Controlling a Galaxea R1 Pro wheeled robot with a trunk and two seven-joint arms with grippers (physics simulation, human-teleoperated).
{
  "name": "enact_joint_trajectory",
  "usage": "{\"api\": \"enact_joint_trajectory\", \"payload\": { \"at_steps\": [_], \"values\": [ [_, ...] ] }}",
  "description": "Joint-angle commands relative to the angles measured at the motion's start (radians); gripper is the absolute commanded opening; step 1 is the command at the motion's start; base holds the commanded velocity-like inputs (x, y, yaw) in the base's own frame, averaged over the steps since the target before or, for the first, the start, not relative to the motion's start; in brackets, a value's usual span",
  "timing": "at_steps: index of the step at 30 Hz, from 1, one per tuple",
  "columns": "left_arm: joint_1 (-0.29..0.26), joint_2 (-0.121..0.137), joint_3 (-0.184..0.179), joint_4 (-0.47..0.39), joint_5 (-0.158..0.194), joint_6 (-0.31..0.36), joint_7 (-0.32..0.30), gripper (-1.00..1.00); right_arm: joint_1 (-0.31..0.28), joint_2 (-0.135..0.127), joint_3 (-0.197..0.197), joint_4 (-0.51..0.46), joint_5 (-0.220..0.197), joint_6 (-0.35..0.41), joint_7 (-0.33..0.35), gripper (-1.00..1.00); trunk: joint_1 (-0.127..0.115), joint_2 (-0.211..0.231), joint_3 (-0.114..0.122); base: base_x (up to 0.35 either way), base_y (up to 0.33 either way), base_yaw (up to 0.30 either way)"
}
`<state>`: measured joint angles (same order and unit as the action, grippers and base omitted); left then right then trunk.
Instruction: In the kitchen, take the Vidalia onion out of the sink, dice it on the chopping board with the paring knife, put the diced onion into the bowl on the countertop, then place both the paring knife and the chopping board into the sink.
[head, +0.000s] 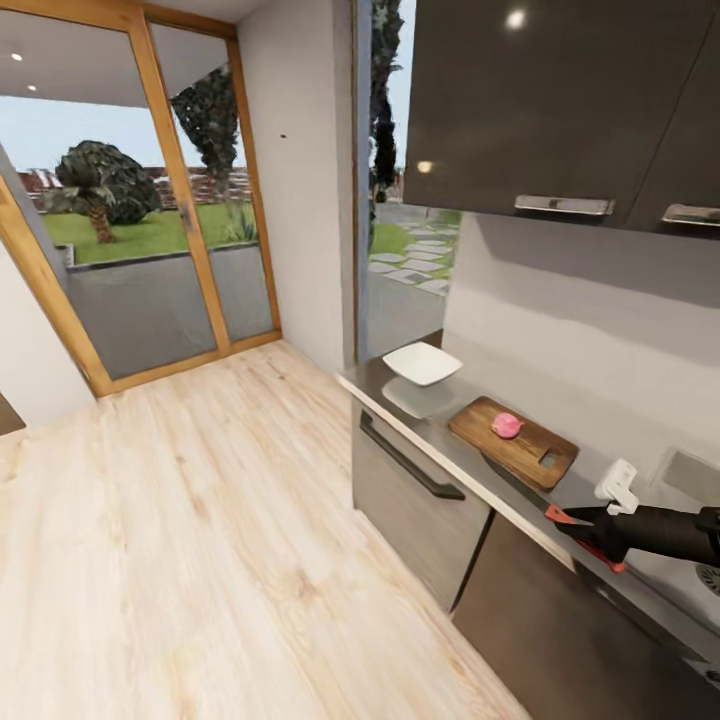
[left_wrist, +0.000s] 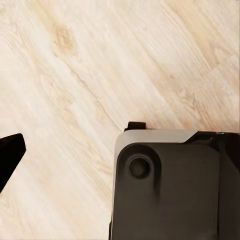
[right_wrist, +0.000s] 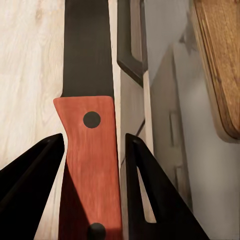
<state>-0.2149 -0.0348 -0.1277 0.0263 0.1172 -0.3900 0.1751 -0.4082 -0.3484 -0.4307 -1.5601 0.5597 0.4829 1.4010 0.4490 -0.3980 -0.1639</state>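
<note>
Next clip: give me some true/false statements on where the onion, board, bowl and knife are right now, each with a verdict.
1. The small pinkish-red onion lies on the brown wooden chopping board. True.
2. The white square bowl sits on the wooden floor. False: it rests on the dark grey countertop, beside the board.
3. The right pincer holds the red-handled paring knife. True: its fingers flank the handle.
4. The onion is already diced. False: it is one whole bulb.
5. The board lies in the sink. False: it lies on the countertop.
</note>
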Motion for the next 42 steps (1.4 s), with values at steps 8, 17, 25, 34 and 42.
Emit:
{"api": "enact_joint_trajectory", "payload": {
  "at_steps": [8,17,25,34,42],
  "values": [
    [-0.001,0.0,-0.009,0.003,0.01,-0.005,0.001,1.0,-0.002,0.0,0.0,-0.001,0.005,0.013,0.009,-1.0,0.001,-0.002,-0.002,0.241,0.228,-0.183],
    [-0.001,0.0,-0.009,0.003,0.01,-0.006,0.001,1.0,-0.002,0.0,-0.002,-0.001,0.005,0.013,0.009,-1.0,0.001,-0.002,-0.002,0.249,0.211,-0.183],
    [-0.001,0.0,-0.009,0.003,0.01,-0.006,0.001,1.0,-0.002,0.0,-0.002,-0.001,0.005,0.013,0.009,-1.0,0.001,-0.002,-0.002,0.094,0.036,-0.183],
    [-0.001,0.0,-0.009,0.003,0.01,-0.006,0.001,1.0,-0.001,0.0,-0.002,-0.001,0.005,0.013,0.009,-1.0,0.001,-0.002,-0.002,0.002,0.002,-0.183],
    [-0.001,0.0,-0.009,0.003,0.01,-0.006,0.001,1.0,-0.001,0.0,-0.002,-0.001,0.005,0.013,0.009,-1.0,0.001,-0.002,-0.002,0.114,0.191,-0.183]
  ]
}}
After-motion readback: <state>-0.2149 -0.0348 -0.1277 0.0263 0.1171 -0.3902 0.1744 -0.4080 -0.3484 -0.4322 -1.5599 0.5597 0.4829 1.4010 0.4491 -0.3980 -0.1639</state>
